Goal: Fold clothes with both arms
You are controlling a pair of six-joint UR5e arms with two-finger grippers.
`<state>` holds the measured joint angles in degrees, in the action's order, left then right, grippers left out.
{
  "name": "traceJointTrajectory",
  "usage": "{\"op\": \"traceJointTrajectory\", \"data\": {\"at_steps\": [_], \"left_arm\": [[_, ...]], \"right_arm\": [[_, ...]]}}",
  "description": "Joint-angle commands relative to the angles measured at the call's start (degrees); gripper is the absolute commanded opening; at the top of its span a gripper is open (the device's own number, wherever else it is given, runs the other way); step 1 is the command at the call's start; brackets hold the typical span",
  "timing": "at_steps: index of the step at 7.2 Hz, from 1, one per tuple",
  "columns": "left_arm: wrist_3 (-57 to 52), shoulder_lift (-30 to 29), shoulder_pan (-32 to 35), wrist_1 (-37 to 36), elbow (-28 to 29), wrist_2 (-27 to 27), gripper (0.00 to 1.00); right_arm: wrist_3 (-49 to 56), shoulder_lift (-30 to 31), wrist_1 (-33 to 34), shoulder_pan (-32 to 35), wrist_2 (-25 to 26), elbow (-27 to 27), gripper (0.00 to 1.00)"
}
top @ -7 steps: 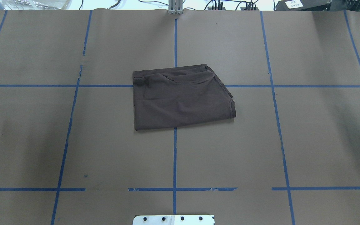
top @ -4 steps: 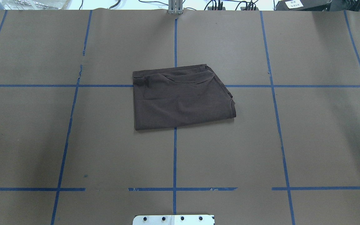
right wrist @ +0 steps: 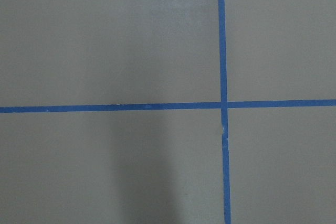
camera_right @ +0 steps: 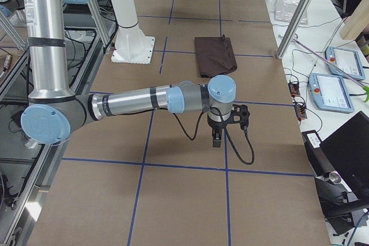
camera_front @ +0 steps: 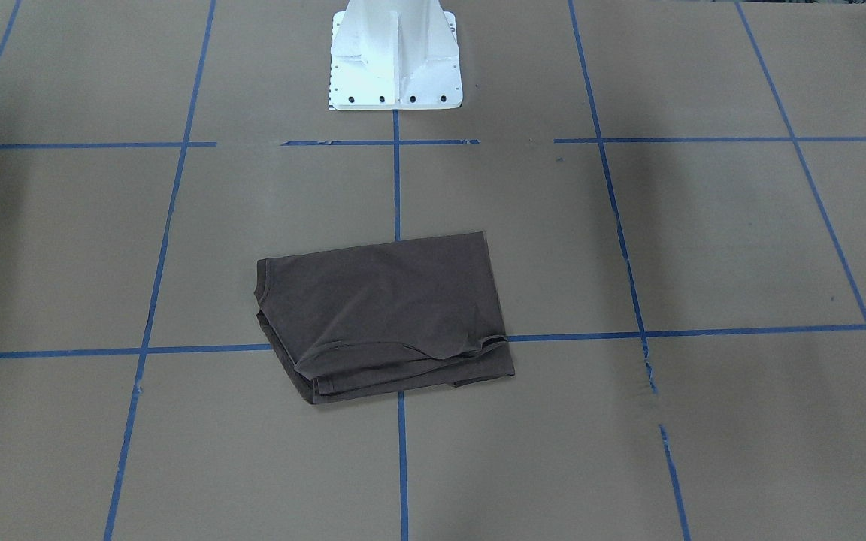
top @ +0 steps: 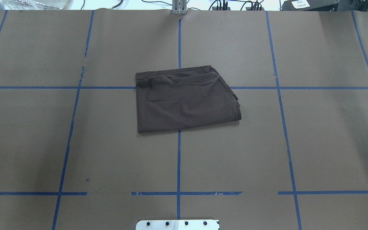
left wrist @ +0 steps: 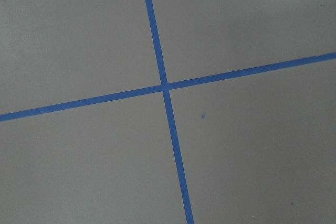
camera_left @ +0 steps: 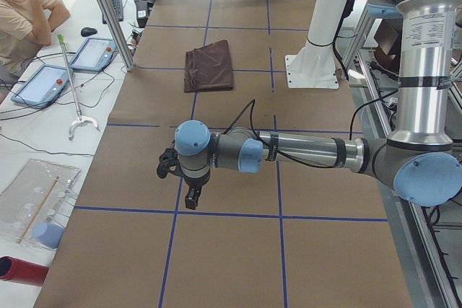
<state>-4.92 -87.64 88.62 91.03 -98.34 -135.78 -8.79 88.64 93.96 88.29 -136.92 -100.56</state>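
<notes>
The dark brown T-shirt (top: 185, 102) lies folded into a flat, roughly square packet at the middle of the table, also in the front view (camera_front: 384, 315) and both side views (camera_left: 208, 66) (camera_right: 215, 56). Neither arm touches it. My left gripper (camera_left: 191, 196) points down over the paper well off to one end of the table, far from the shirt; I cannot tell whether it is open or shut. My right gripper (camera_right: 217, 140) hangs the same way at the opposite end, its state also unclear. Both wrist views show only brown paper and blue tape lines.
The white pedestal (camera_front: 395, 52) stands at the robot's side of the table. Blue tape lines (top: 178, 159) grid the brown paper. Beyond the far edge sit a person (camera_left: 22, 19), tablets (camera_left: 97, 52), a grabber stick (camera_left: 72, 84) and an aluminium post (camera_right: 297, 15).
A dark bit of the right arm at the overhead view's right edge has left that view. The shirt has not moved.
</notes>
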Motion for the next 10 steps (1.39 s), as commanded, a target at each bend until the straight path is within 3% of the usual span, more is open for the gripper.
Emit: {"op": "traceJointTrajectory", "data": {"at_steps": [1, 5, 7, 10], "left_arm": [[-0.35, -0.25, -0.2, -8.73, -4.4, 0.16, 1.0], [-0.35, -0.26, 0.14, -8.51, -5.72, -0.02, 1.0], [-0.35, -0.61, 0.32, -8.5, -6.51, 0.16, 1.0], [-0.35, -0.69, 0.32, -8.51, -6.77, 0.07, 1.0]], "right_arm": [[0.61, 0.56, 0.08, -0.22, -0.18, 0.1, 1.0], [0.35, 3.03, -1.42, -1.45, 0.25, 0.71, 1.0], [0.0, 2.41, -1.5, -3.83, 4.72, 1.87, 1.0], [0.0, 6.09, -1.32, -2.61, 1.33, -0.85, 1.0]]}}
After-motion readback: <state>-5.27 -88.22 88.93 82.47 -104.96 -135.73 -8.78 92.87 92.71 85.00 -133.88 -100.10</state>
